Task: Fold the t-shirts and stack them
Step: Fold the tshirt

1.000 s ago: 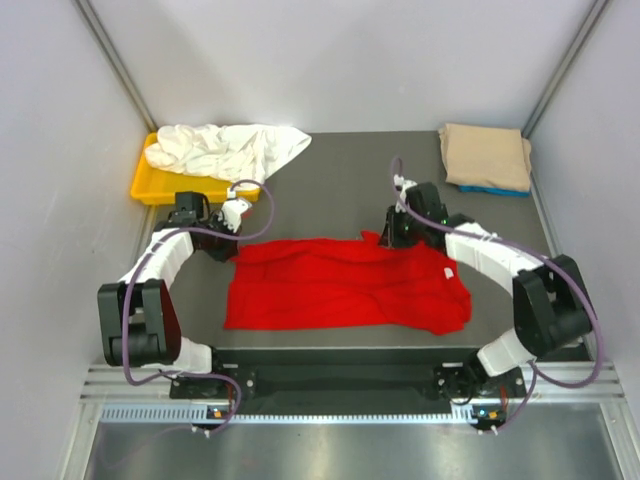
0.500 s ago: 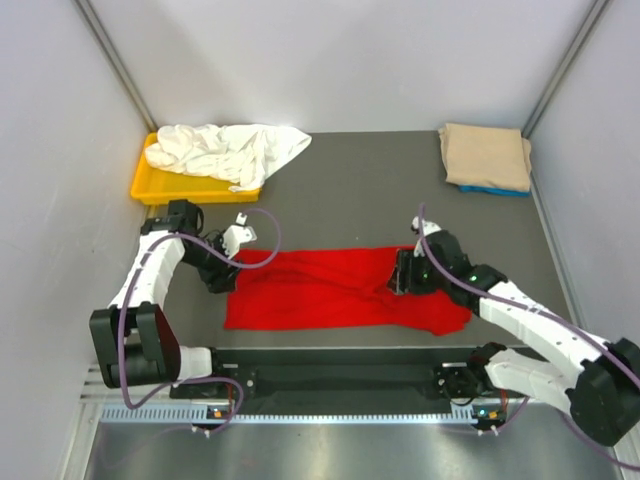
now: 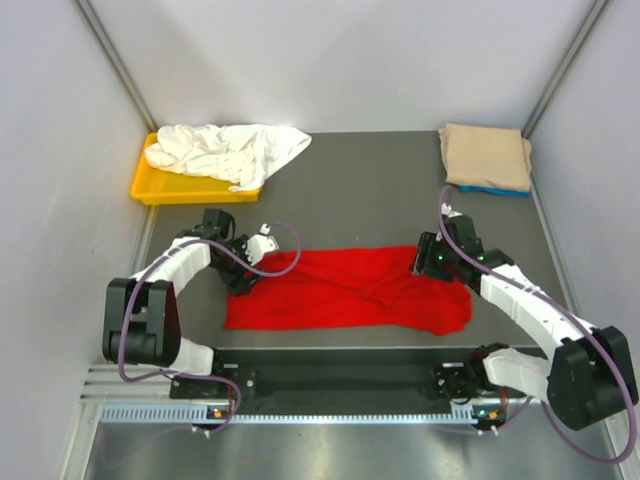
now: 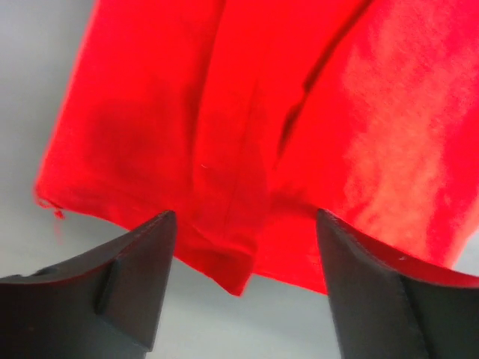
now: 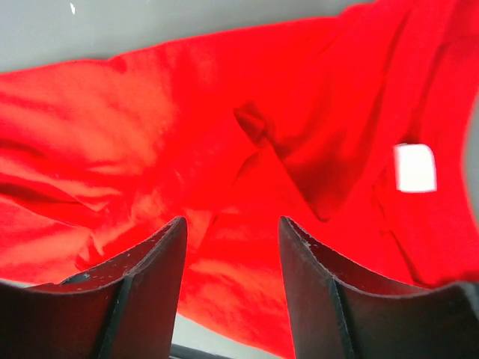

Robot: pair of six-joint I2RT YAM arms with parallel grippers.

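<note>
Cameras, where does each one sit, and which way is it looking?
Top external: high above and behind the arm bases, looking down on the grey table, the bright red cloth t-shirt and the folded tan t-shirt; both whole arms show.
Left wrist: on the left arm, looking down between its own open jaws at the red t-shirt's edge.
Right wrist: on the right arm, looking down between its open jaws at the red t-shirt and its small white neck label.
Shared: all three see the red t-shirt.

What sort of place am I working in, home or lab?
Probably a lab test cell: plain grey walls box in a dark table, a metal rail runs along its near edge, and a white t-shirt lies over a yellow tray.
</note>
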